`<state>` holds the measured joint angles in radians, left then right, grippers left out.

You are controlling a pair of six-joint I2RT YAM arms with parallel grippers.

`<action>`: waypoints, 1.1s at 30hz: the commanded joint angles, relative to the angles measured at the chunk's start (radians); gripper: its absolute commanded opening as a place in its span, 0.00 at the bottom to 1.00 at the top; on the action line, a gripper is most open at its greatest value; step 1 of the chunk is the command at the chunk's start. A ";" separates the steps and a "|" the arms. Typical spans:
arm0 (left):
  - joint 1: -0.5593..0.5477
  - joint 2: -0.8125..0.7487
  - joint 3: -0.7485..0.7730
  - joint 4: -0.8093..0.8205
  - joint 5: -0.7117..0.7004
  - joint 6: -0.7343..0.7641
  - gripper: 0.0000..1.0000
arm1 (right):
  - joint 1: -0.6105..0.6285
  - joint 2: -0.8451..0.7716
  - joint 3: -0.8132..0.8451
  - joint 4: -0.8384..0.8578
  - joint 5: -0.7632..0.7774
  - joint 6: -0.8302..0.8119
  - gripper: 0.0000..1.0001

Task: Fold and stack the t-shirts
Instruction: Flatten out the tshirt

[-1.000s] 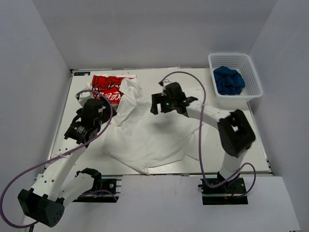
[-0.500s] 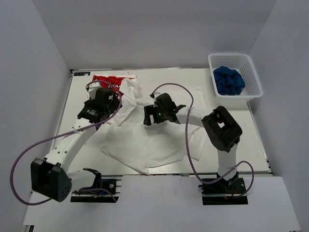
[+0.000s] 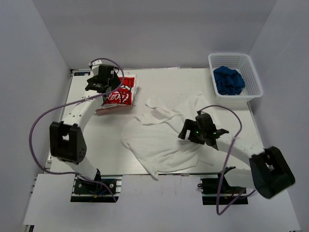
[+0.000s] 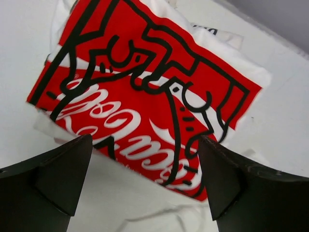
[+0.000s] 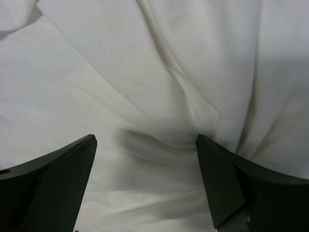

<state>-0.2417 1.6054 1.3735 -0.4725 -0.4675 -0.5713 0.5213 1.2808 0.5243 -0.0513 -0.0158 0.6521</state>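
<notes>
The printed t-shirt (image 3: 119,95) lies folded at the far left of the table, its red-and-black graphic up; it fills the left wrist view (image 4: 145,92). My left gripper (image 3: 103,89) hovers well above it, open and empty (image 4: 145,179). The plain white t-shirt (image 3: 159,137) lies crumpled and spread in the middle of the table, apart from the printed one. My right gripper (image 3: 186,133) is open and low over its right part, with only wrinkled white cloth (image 5: 159,72) between the fingers (image 5: 53,183).
A white mesh basket (image 3: 251,67) with a blue cloth (image 3: 228,79) in it stands at the back right. The grey walls close in the table on three sides. The left arm's purple cable loops over the table's left side.
The left arm swung to the far left corner over the printed shirt. The right arm pulled back to the near right. The white shirt no longer covers the printed shirt and lies further right.
</notes>
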 commanded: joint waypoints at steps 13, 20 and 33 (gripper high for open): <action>0.146 0.431 0.151 0.107 0.128 0.083 1.00 | -0.046 -0.147 0.057 -0.246 0.085 -0.141 0.90; 0.252 0.628 0.265 0.094 0.064 0.111 1.00 | -0.047 -0.014 0.092 -0.180 0.056 -0.143 0.90; 0.398 0.912 0.682 0.035 0.061 0.234 1.00 | -0.055 0.152 0.229 -0.170 0.033 -0.187 0.90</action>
<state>0.1211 2.4172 2.0331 -0.3233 -0.3733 -0.4107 0.4706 1.4158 0.7002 -0.2527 0.0444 0.4927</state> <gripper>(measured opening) 0.995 0.904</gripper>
